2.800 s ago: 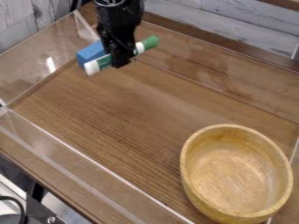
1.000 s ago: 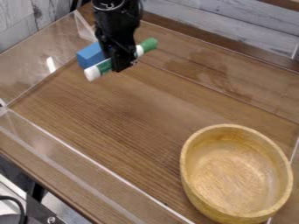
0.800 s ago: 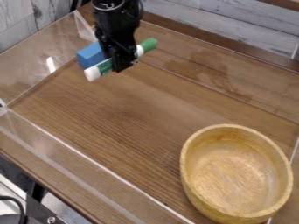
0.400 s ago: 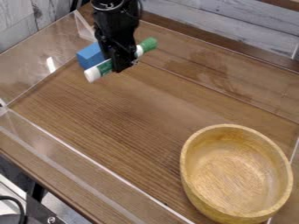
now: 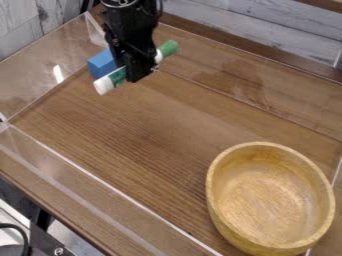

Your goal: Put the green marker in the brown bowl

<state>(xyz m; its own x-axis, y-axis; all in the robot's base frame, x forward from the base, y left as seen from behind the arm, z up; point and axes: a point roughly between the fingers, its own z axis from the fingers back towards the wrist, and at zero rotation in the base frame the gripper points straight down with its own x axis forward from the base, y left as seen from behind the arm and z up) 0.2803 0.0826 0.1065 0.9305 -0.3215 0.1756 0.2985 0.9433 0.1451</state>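
Observation:
The green marker (image 5: 166,49) sits crosswise between the fingers of my black gripper (image 5: 135,69) at the back left of the table. Its green end sticks out to the upper right and its white cap (image 5: 107,85) to the lower left. My gripper points downward and is shut on the marker's middle, which it hides. Whether the white cap touches the table I cannot tell. The brown bowl (image 5: 215,190), wide, wooden and empty, stands at the front right corner, far from the gripper.
A blue block (image 5: 99,64) lies just left of the gripper, right beside the marker. Low clear plastic walls (image 5: 27,95) ring the wooden tabletop (image 5: 154,140). A plank wall runs along the back.
The gripper stays shut on the marker in nearly the same spot. The marker's white end hangs slightly lower than in the earliest frame. Bowl and blue block have not moved.

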